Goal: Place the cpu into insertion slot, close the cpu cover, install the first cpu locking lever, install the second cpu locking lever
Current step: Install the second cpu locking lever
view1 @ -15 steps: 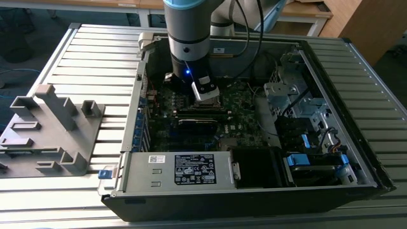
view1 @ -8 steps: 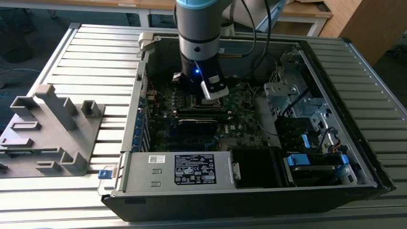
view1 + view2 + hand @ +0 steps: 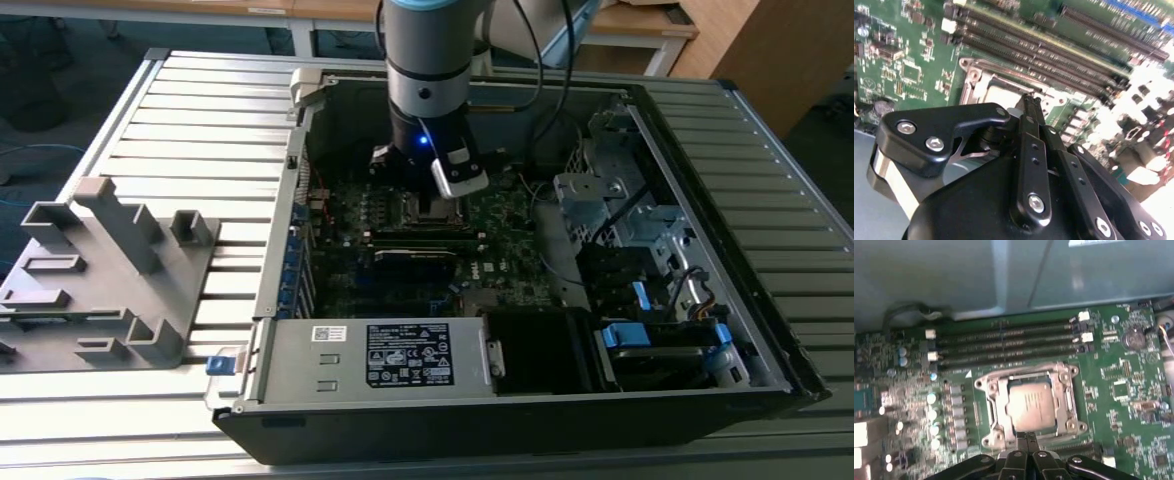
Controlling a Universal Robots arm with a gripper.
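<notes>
1. Nearest in the exterior view, the open computer case lies on its side on the slatted metal bench, with the grey power supply along its near edge
2. Off to the exterior view's left, well apart from the case, a grey moulded fixture sits on the bench
3. Inside the case the green motherboard lies flat, and the robot arm comes straight down onto it with a blue light glowing near its wrist
4. The end effector has its two slim black fingers pressed together with no gap between them and nothing held; the tips sit at the edge of the insertion slot, over its metal rim
5. In the first wrist view the cpu already lies seated in the insertion slot, its dull metallic top showing square and flat
6. The cpu cover appears to be down around the chip, its silvery frame bordering the cpu on all sides; whether the locking levers are latched I cannot tell
7. Just beyond the slot in the first wrist view run the long black memory slots, side by side and parallel to the socket's far edge
8. Farthest back, the case's grey wall rises behind the motherboard
</notes>
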